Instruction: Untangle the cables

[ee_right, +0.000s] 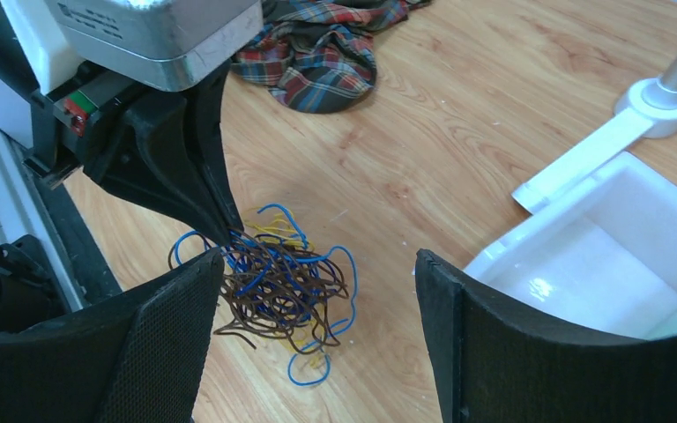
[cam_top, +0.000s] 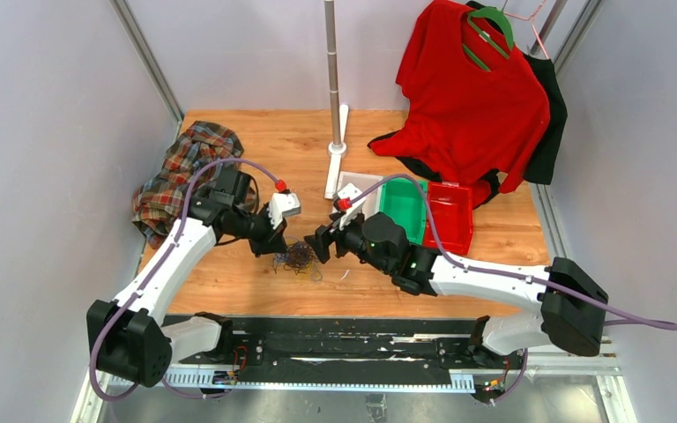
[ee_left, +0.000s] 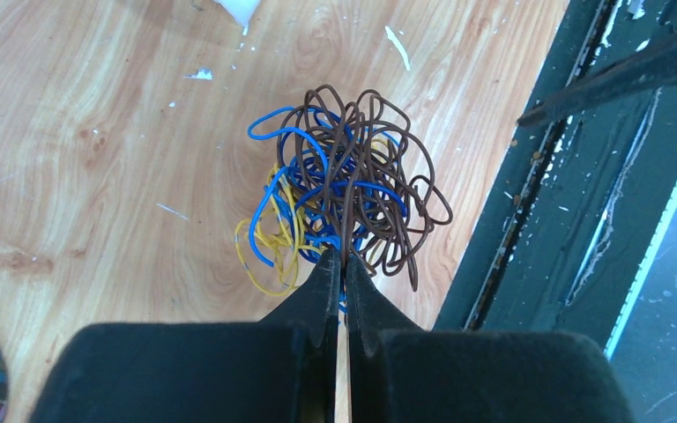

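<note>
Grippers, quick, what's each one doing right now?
Left gripper: closed on the cables.
Right gripper: open, holding nothing.

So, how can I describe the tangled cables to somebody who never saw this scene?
Above the wooden table, look near the front edge, at the middle. A small wad of cables hangs there, the left gripper shut on it, the open right gripper beside. Only it is thin brown, blue and yellow wire; neighbours are plaid cloth and bins.
</note>
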